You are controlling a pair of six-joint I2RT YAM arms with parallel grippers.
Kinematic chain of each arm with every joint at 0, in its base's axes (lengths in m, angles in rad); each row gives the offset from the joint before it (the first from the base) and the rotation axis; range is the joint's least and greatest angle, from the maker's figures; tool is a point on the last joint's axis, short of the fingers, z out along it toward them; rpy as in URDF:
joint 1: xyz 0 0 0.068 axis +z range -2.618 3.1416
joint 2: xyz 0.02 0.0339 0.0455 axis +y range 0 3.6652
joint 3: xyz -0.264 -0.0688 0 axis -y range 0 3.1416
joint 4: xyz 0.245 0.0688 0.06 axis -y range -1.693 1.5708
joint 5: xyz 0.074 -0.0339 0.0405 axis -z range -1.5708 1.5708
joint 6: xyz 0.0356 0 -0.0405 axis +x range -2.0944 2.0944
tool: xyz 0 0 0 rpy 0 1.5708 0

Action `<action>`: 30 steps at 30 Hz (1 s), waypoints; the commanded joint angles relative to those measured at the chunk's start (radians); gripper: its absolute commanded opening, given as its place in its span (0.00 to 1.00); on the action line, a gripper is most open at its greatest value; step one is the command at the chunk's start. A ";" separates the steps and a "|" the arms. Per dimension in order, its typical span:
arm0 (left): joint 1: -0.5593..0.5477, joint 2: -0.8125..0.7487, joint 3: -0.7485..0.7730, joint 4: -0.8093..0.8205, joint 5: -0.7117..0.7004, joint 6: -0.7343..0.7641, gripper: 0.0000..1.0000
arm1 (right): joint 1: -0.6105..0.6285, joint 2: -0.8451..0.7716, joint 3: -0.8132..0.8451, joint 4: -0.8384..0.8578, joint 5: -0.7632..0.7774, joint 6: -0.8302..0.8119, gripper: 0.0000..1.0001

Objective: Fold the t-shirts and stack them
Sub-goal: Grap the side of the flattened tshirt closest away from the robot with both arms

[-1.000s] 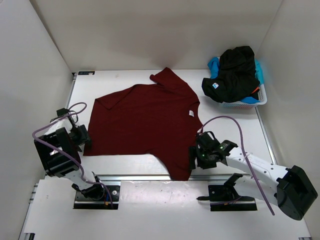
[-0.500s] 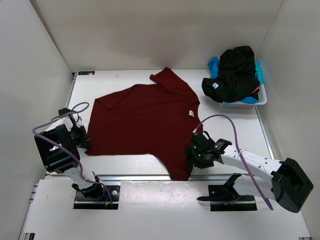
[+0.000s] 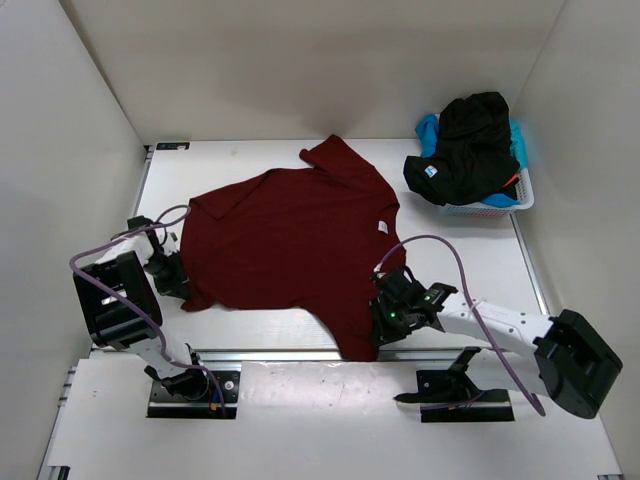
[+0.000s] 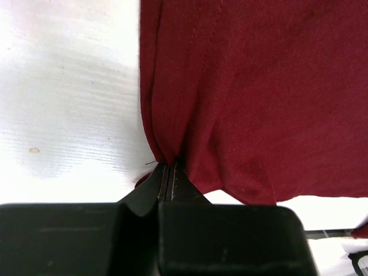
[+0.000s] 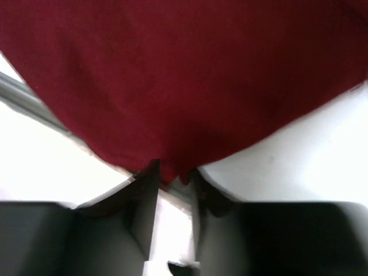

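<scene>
Left gripper (image 4: 168, 165) is pinched together on the left edge of the dark red t-shirt (image 3: 290, 240). Right gripper (image 5: 171, 172) straddles its near-right edge; bite unconfirmed. Shirt lies spread flat mid-table. No fold or stack yet. Black t-shirt (image 3: 470, 140) is heaped in the basket (image 3: 505, 207).

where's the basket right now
In the top view the basket sits at the table's far right corner, under a black t-shirt, beyond the dark red t-shirt.
</scene>
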State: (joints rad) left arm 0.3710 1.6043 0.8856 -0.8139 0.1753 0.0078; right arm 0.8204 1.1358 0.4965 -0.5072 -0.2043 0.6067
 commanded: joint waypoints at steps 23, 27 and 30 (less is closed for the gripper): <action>-0.086 0.264 0.654 -0.220 -0.033 0.041 0.00 | -0.533 0.263 0.545 0.194 -0.046 -0.455 0.00; -0.121 0.348 0.739 -0.234 -0.036 0.040 0.00 | -0.534 0.398 0.639 0.167 -0.031 -0.530 0.00; -0.152 0.397 0.786 -0.234 -0.033 0.041 0.00 | -0.526 0.449 0.677 0.167 0.009 -0.548 0.00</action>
State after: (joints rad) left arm 0.2535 2.0037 1.6058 -1.0294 0.1398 0.0521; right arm 0.2802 1.5665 1.1160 -0.3721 -0.2253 0.1204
